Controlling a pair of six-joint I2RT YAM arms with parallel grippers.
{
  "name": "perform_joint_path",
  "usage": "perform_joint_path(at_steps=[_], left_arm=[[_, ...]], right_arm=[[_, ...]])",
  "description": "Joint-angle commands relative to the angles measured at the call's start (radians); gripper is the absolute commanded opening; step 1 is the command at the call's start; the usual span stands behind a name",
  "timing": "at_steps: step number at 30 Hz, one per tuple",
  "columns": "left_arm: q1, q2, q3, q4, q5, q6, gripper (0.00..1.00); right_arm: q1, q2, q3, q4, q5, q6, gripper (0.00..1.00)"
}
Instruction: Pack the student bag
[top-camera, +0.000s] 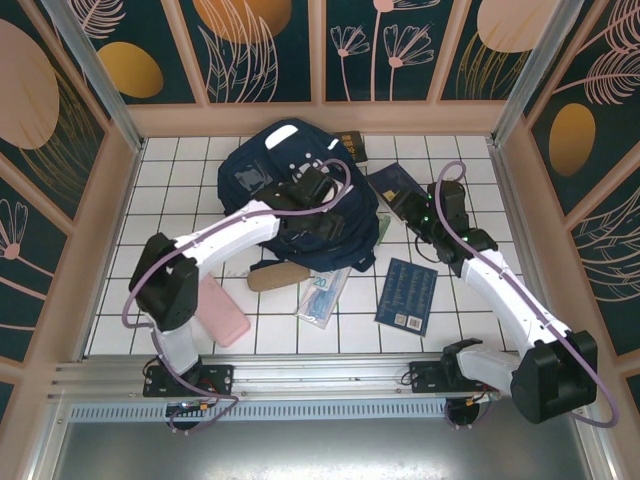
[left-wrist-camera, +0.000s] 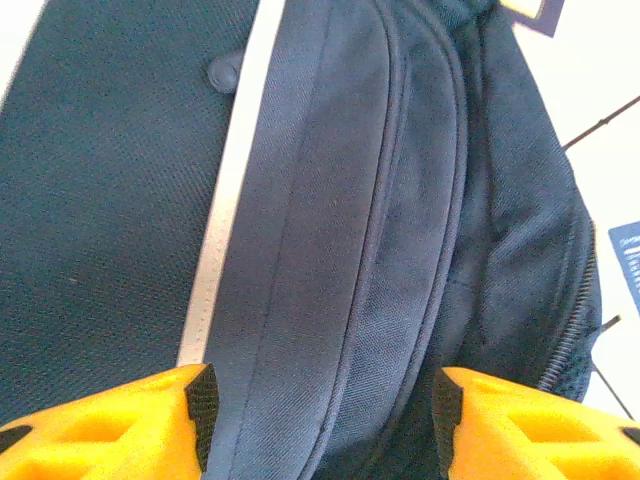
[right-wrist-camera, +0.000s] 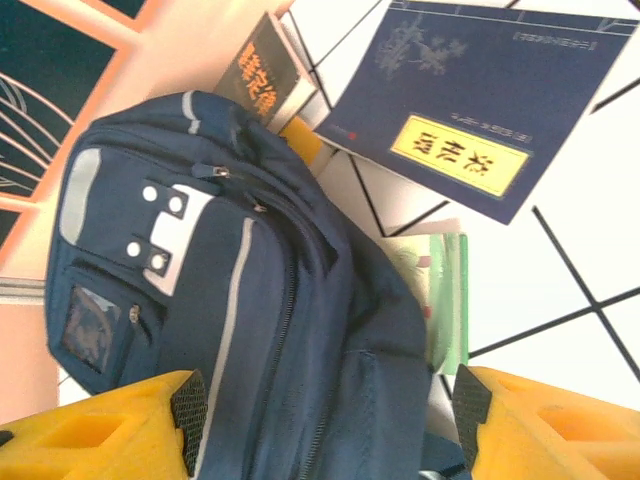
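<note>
Student bag (top-camera: 255, 165) lies at back-centre of tiled table. Left gripper (left-wrist-camera: 320, 400) hovers over bag, fingers spread, holding nothing. Right gripper (right-wrist-camera: 325, 410) just beside bag's right side, fingers spread, empty. Unpacked: yellow-labelled navy book (right-wrist-camera: 470, 110), blue book (top-camera: 408, 292), pink case (top-camera: 222, 312), tan pouch (top-camera: 278, 275), clear packet (top-camera: 322, 295). Bag contents hidden. Judgement: packing far from finished.

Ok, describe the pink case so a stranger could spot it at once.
Find the big navy backpack at the back of the white tiled table. Come toward the near edge on the left, past the tan pouch, to the pink case lying flat. Nothing else on the table is pink.
</note>
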Motion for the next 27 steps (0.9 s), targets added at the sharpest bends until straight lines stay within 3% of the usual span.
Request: perform_joint_path(at_steps=[1, 7, 17, 22, 25, 27], left_arm=[[0.011, 0.069, 0.082, -0.059, -0.025, 0.039, 0.61], [0.007, 0.177, 0.165, -0.064, 0.016, 0.053, 0.62], [0.007, 0.342, 0.311, -0.083, -0.082, 0.064, 0.60], [0.011, 0.347, 0.277, -0.062, -0.169, 0.054, 0.40], [0.054, 0.302, 0.210, -0.020, -0.202, 0.009, 0.23], [0.097, 0.256, 0.155, 0.013, -0.226, -0.024, 0.25]], right_arm=[[-0.003, 0.004, -0.014, -0.036, -0.006, -0.026, 0.67], [-0.009, 0.008, -0.057, -0.010, -0.056, -0.019, 0.67], [-0.021, -0.028, -0.081, -0.005, -0.090, -0.039, 0.65], [-0.027, -0.051, -0.081, -0.024, -0.086, -0.050, 0.64], [-0.027, -0.063, -0.091, -0.040, -0.064, -0.055, 0.64], [-0.028, -0.061, -0.093, -0.066, -0.039, -0.051, 0.66]])
